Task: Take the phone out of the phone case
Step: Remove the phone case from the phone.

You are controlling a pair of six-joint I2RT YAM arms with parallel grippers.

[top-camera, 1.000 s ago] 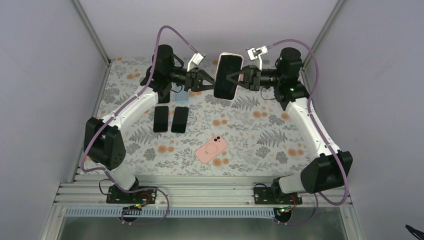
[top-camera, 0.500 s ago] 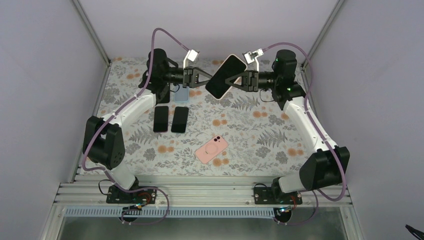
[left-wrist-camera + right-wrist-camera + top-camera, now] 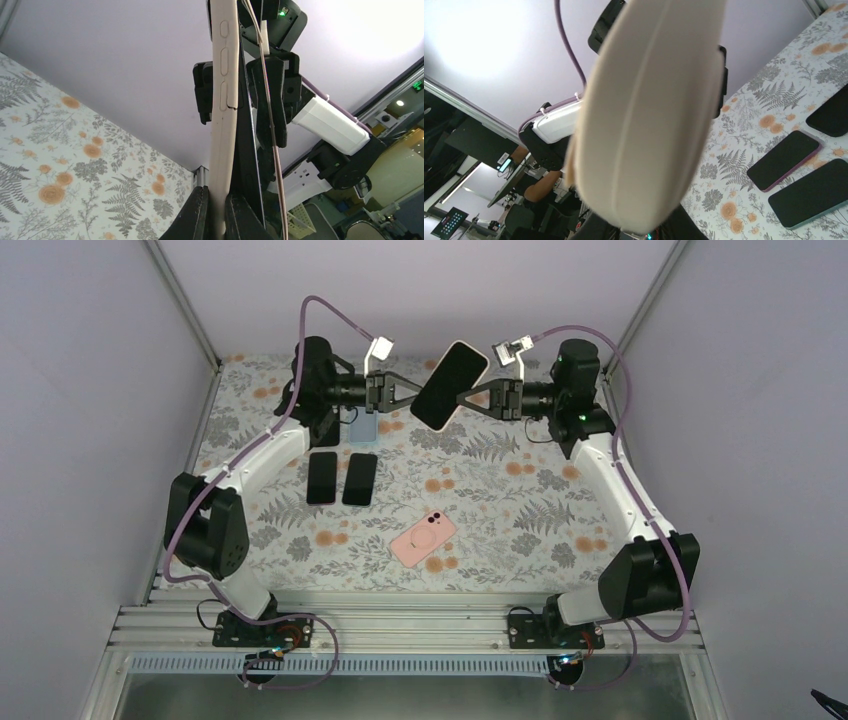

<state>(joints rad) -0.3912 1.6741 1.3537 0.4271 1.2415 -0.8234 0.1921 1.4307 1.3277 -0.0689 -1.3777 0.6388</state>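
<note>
A black-screened phone (image 3: pixel 448 386) in a cream phone case (image 3: pixel 479 351) hangs slanted in the air over the back of the table, held between both arms. My left gripper (image 3: pixel 413 401) is shut on the case's edge; in the left wrist view the cream case (image 3: pixel 222 115) is pinched between the fingers (image 3: pixel 197 217), while the dark phone (image 3: pixel 246 165) stands slightly off the case beside them. My right gripper (image 3: pixel 463 397) clamps across phone and case from the other side. The case's rounded end (image 3: pixel 649 115) fills the right wrist view and hides most of its fingers.
Two black phones (image 3: pixel 322 478) (image 3: pixel 360 478) lie side by side left of centre, with a light blue case (image 3: pixel 362 428) behind them. A pink case (image 3: pixel 423 539) lies near the middle front. White walls enclose the floral mat on three sides.
The phone has tipped from upright to a slant, top toward the right. My left gripper has shifted a little toward the back wall, still holding it.
</note>
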